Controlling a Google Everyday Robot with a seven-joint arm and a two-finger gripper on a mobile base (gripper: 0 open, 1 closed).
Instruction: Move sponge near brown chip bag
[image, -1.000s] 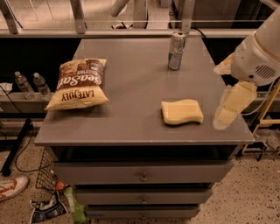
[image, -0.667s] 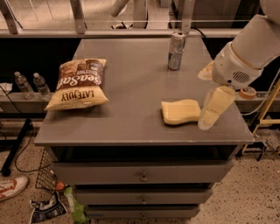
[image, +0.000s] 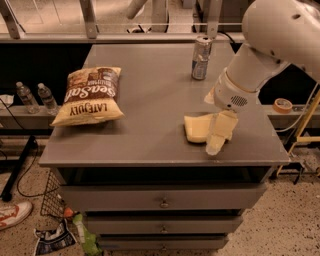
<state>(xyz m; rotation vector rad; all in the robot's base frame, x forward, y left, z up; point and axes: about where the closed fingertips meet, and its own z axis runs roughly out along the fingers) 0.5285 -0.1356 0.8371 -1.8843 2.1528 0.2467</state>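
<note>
Counting 1 sponge (image: 195, 128) | 1 brown chip bag (image: 91, 96) | gripper (image: 216, 142) at sponge

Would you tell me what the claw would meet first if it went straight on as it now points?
Probably the right edge of the sponge, or the grey table just beside it; the claw points downward there, depth unclear.

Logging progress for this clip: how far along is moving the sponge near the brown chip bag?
Done: nothing yet; the sponge lies on the table's right side, apart from the brown chip bag at left. In hand: the gripper is at the sponge's right edge; grasp unconfirmed. Left: grasp, carry left, set down beside the bag.
</note>
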